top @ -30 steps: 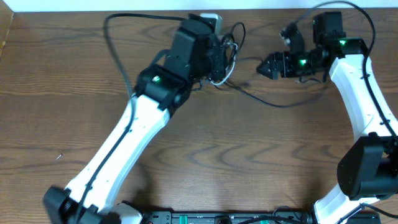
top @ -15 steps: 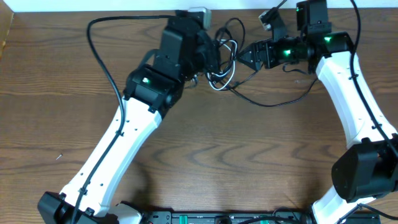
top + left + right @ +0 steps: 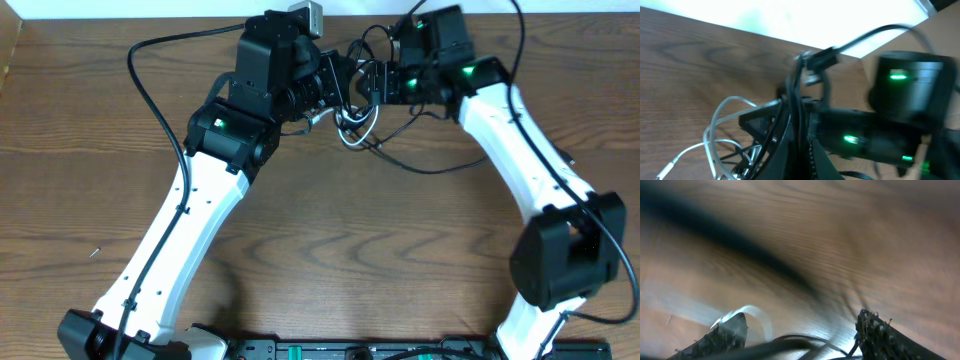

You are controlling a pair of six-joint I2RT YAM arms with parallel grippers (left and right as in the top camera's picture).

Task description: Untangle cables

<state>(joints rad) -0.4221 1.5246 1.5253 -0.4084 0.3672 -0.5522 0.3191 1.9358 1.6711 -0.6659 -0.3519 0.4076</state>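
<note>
Right now, a knot of cables (image 3: pixel 358 128) at twelve o'clock above the table (image 3: pixel 350 250), bunched between left claw (image 3: pixel 332 88) and right claw (image 3: pixel 802 330). Right one spread wide over blurred cords; left one shut on the cables. Likely trouble: pulling apart too briskly, cinching loops tighter or snagging the white cord (image 3: pixel 715 114).

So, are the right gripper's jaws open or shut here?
Open. In the right wrist view the right gripper shows its two fingertips far apart, with cables passing between them.
</note>
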